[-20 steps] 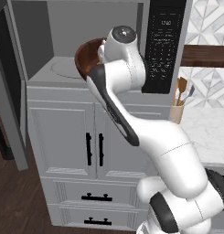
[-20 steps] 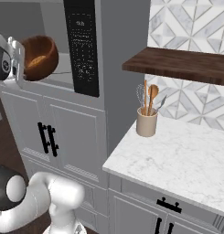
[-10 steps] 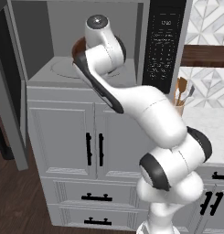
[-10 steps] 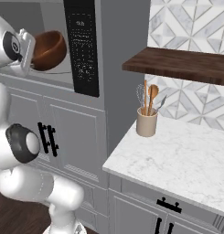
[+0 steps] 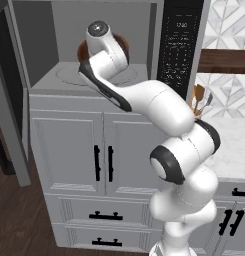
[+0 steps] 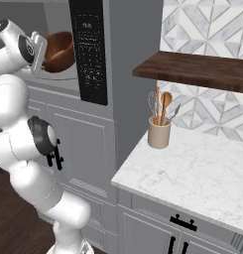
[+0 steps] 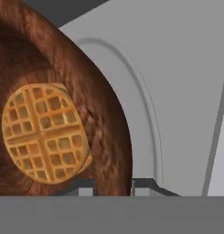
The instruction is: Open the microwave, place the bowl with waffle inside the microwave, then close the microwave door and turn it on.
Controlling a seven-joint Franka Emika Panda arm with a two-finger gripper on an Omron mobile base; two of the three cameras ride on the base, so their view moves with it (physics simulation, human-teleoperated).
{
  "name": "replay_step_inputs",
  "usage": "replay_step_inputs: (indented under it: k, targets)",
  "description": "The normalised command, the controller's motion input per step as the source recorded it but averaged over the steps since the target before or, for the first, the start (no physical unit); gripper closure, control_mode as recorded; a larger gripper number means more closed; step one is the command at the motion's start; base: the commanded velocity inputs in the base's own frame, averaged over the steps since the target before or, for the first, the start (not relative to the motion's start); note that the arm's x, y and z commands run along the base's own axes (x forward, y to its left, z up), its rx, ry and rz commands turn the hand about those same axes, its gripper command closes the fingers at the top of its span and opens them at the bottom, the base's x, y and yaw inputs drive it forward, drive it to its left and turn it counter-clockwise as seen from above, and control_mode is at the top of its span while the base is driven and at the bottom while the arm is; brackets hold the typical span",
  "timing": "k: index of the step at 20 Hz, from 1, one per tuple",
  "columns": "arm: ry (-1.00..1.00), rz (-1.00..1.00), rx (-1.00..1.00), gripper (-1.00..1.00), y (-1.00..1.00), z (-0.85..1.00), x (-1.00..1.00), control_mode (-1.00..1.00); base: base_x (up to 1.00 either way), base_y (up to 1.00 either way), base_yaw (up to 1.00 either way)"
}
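Grey cavity of the microwave [image 5: 109, 30] all around, and the gripper [image 7: 112, 186] pinches the rim of the bowl with waffle [image 7: 49, 123], held tilted above the turntable plate [image 7: 145, 114].

A home kitchen: grey cabinets [image 5: 69, 150], built-in microwave [image 6: 91, 49], marble counter [image 6: 192, 168].

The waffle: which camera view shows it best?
The hand view: the waffle lies in plain sight, grid pattern clear, inside the brown bowl. The left base view has the arm covering most of the bowl; the right base view shows the bowl's inside, the waffle unclear.
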Motion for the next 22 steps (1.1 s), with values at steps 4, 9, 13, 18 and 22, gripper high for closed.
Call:
replay_step_inputs:
  k: [4, 9, 13, 18, 22]
  targets:
    - [-0.19, 0.0, 0.07, 1.0, -0.01, -0.56, 0.37, -1.0, 0.0, 0.0, 0.0]
    - [-0.15, 0.0, 0.1, -1.0, -0.09, -0.35, 0.47, -1.0, 0.0, 0.0, 0.0]
    - [-0.12, 0.0, 0.11, -1.0, -0.14, -0.23, 0.5, -1.0, 0.0, 0.0, 0.0]
    - [-0.23, 0.0, 0.21, -1.0, -0.14, -0.04, 0.35, -1.0, 0.0, 0.0, 0.0]
    - [-0.32, 0.0, 0.19, -1.0, -0.08, 0.13, -0.34, -1.0, 0.0, 0.0, 0.0]
